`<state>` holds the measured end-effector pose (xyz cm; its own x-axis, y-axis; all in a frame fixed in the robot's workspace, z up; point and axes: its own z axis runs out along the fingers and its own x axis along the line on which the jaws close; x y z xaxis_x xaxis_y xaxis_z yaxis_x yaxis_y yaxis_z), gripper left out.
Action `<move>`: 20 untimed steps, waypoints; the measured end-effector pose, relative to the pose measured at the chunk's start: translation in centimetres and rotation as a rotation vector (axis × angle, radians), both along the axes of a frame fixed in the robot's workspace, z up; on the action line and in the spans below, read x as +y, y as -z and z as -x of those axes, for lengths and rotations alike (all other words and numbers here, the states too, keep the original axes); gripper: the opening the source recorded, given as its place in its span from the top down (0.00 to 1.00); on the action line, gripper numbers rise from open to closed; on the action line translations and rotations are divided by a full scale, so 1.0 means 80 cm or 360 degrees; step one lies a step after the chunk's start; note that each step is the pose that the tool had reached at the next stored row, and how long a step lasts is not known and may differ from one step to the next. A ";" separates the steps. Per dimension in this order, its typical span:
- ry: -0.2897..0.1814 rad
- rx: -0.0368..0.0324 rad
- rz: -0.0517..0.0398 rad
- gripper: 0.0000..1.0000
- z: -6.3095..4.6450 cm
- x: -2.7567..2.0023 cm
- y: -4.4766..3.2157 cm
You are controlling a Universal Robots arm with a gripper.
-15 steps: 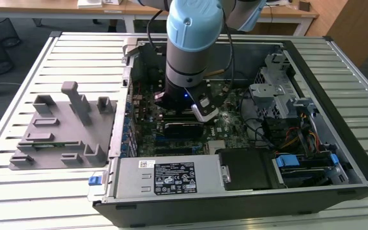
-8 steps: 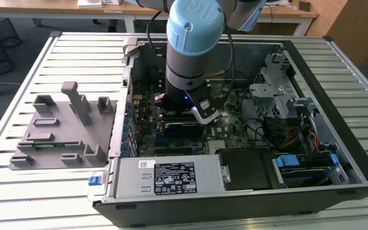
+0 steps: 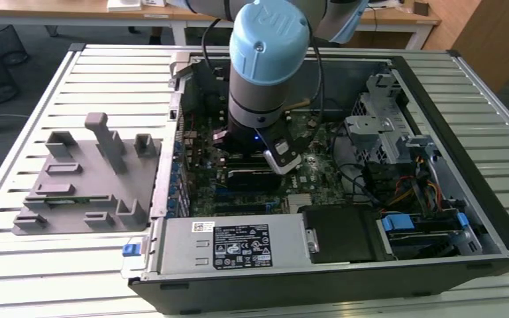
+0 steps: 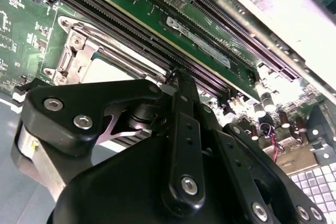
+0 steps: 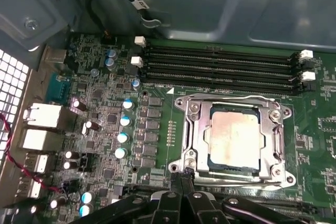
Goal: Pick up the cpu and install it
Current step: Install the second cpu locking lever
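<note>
Gripper (image 5: 184,174) closed, just beside cpu (image 5: 234,138) seated in socket (image 5: 191,142).

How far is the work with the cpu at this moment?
Done, as it looks: the cpu already lies in the socket frame on the motherboard. In hand: the hand is down inside the computer case, at the edge of the socket, with nothing visibly held. Left: whether the frame's latch is locked over the chip cannot be told, so that step may remain.
</note>
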<state>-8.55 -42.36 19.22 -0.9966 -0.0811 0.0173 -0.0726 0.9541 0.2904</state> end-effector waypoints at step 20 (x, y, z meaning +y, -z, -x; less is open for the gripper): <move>0.0000 -0.0001 -0.0049 0.89 0.008 0.0033 0.0070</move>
<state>-9.21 -42.10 18.66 -0.9966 -0.0816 0.0144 -0.0728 0.9448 0.3196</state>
